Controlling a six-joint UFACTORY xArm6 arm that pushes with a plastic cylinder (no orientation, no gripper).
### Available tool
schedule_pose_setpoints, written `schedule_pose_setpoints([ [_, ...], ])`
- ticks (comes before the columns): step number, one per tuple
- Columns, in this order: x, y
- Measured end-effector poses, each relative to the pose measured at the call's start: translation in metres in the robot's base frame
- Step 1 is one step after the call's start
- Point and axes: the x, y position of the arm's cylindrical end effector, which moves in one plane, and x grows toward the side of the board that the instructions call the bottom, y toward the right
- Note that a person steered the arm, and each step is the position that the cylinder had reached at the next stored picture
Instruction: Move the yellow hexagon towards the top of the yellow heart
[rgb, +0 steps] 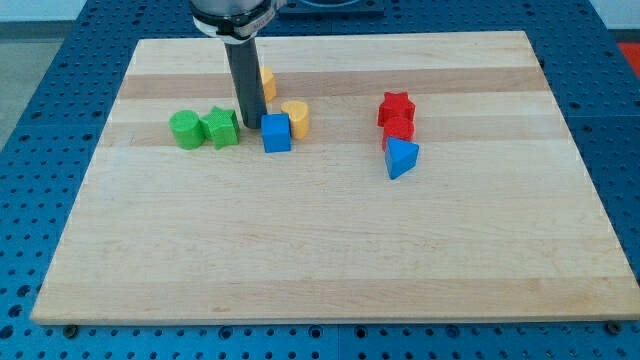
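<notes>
Looking down the dark rod, I find my tip (250, 124) resting on the pale wooden counter (330, 250), wedged between the green star-shaped plastic block (220, 128) on the view's left and the blue plastic cube (277, 132) on the view's right. There is no claw on this arm, so nothing is clenched or released; the rod simply pushes.

The yellow plastic hexagon (267, 82) sits just beyond the rod, toward the view's top, and the rod hides most of it, so I only see its right edge and cannot confirm its outline. The yellow plastic heart (296, 118) lies to the right of the tip, touching or almost touching the blue cube's upper right side. So the hexagon lies above and slightly left of the heart already, near it but apart.

Taking the heart as my landmark, a green rounded plastic block (185, 130) stands far to its left beside the star, and a red plastic star (396, 108), a red plastic block (398, 130) and a blue plastic triangle (401, 158) are stacked in a column well to its right.

All blocks look like matte, ridged printed plastic; the counter is smooth, banded wood. My judgement is that the tip must get round to the hexagon's left side and nudge it rightward.
</notes>
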Motion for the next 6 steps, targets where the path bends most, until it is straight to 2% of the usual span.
schedule_pose_setpoints([
  [1, -0.019, -0.023],
  [2, -0.075, -0.035],
  [4, -0.082, -0.046],
  [6, -0.080, 0.043],
])
